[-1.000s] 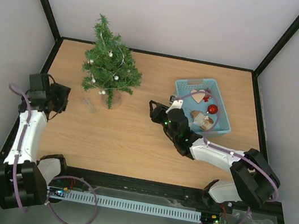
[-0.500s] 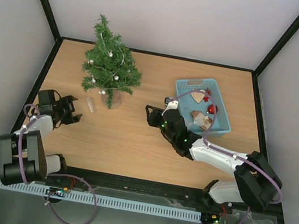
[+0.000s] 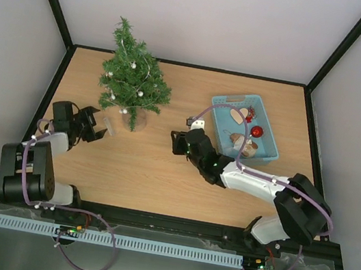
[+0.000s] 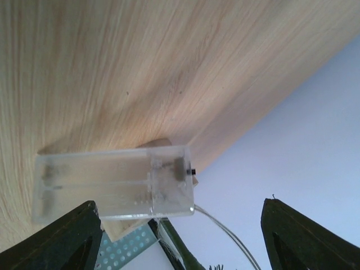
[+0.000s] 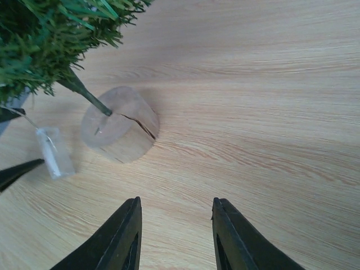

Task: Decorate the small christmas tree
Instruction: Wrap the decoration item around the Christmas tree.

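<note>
The small christmas tree point(image 3: 134, 77) stands at the back left on a round wooden base point(image 3: 134, 119), with a light string and small white balls on it. It also shows in the right wrist view point(image 5: 50, 39), above its base point(image 5: 119, 131). A clear battery box point(image 3: 108, 125) lies on the table left of the base. My left gripper point(image 3: 97, 127) is open right at the box. In the left wrist view the box point(image 4: 112, 183) lies close ahead, near the left finger point(image 4: 73, 236); its wire point(image 4: 225, 225) runs between the jaws. My right gripper point(image 3: 178, 141) is open and empty point(image 5: 175, 225), low over the table right of the tree.
A blue basket point(image 3: 235, 97) at the right rear holds a red ball point(image 3: 256, 131), a wooden heart point(image 3: 239, 116) and other ornaments. Walls close in the table at the back and both sides. The battery box point(image 5: 54, 152) also shows in the right wrist view.
My left gripper has come down from the left edge and moved right, up to the battery box. My right gripper has moved left, away from the basket and toward the tree.
</note>
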You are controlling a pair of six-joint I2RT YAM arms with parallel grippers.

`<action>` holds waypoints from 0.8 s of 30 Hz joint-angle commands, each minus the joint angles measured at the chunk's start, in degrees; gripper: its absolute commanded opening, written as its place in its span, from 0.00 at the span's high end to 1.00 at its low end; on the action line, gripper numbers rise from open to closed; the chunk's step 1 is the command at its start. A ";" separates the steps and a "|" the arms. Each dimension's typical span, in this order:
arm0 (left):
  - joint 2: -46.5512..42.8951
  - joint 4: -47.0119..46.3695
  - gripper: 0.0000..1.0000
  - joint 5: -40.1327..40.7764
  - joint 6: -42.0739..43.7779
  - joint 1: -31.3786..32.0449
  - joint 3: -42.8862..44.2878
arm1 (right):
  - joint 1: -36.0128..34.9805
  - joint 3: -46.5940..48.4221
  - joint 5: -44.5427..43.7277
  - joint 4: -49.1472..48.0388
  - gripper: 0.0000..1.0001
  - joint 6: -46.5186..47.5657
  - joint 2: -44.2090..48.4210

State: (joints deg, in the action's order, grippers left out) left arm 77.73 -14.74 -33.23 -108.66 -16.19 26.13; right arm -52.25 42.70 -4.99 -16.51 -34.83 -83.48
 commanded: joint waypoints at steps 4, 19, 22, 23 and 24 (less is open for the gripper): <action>-4.95 4.45 0.21 3.95 -8.79 3.16 1.00 | -0.76 3.59 -5.06 4.51 0.68 4.74 -1.86; 0.35 5.86 0.27 4.94 -14.37 3.38 5.84 | -1.80 4.77 -8.90 7.72 0.68 8.47 1.42; -0.86 5.86 0.27 6.50 -17.26 4.10 5.61 | -1.88 5.01 -9.16 7.81 0.67 9.32 1.63; -1.38 7.12 0.27 7.29 -17.56 4.18 5.93 | -1.89 5.11 -9.20 7.88 0.67 9.59 1.69; -1.84 8.08 0.27 8.01 -17.69 4.25 6.22 | -1.89 5.16 -9.30 7.90 0.67 9.80 1.84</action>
State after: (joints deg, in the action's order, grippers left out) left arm 77.25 -9.74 -27.77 -119.07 -12.47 30.50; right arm -53.71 46.46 -12.25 -9.58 -26.74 -83.44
